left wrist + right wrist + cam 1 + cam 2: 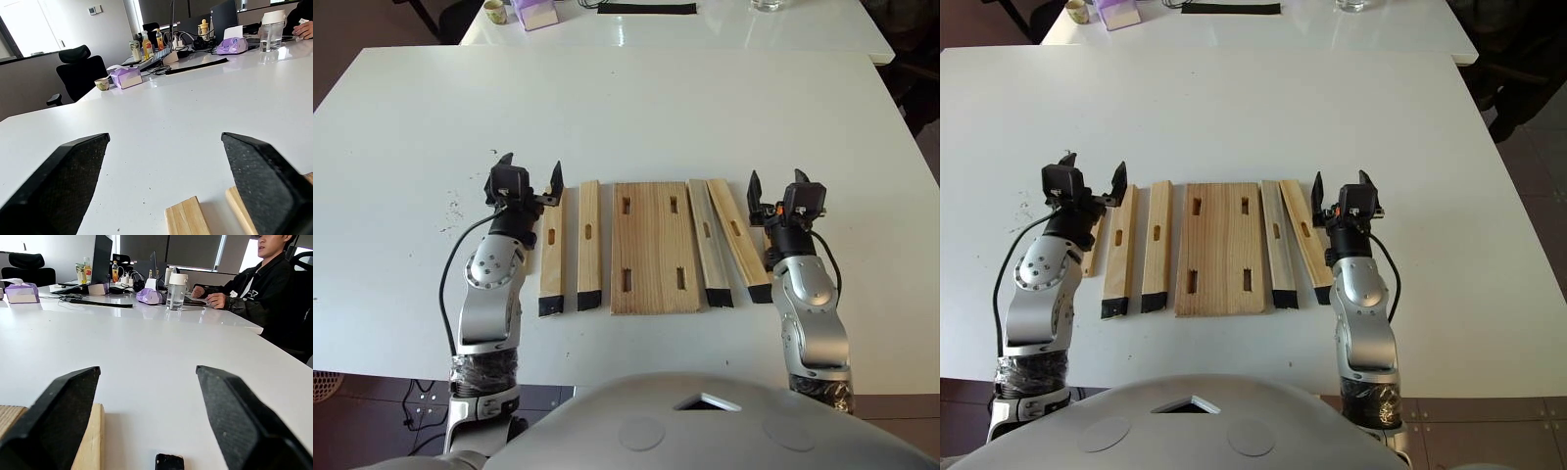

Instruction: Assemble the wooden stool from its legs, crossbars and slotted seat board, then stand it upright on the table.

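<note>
Your pale wooden seat board with four slots lies flat mid-frame on the white table. There's a left pair of black-tipped slotted wooden legs beside it and a right pair of legs on the other side, nothing joined yet. Your left gripper is open at centre-left, one finger by the outermost left leg. Your right gripper is open too, just beside the outermost right leg.

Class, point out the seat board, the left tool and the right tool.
Seat board [653,247], left eye view, bare wood between its slots.
Left tool [530,166], left eye view, midway between fingertips.
Right tool [775,177], left eye view, midway between fingertips.
</note>
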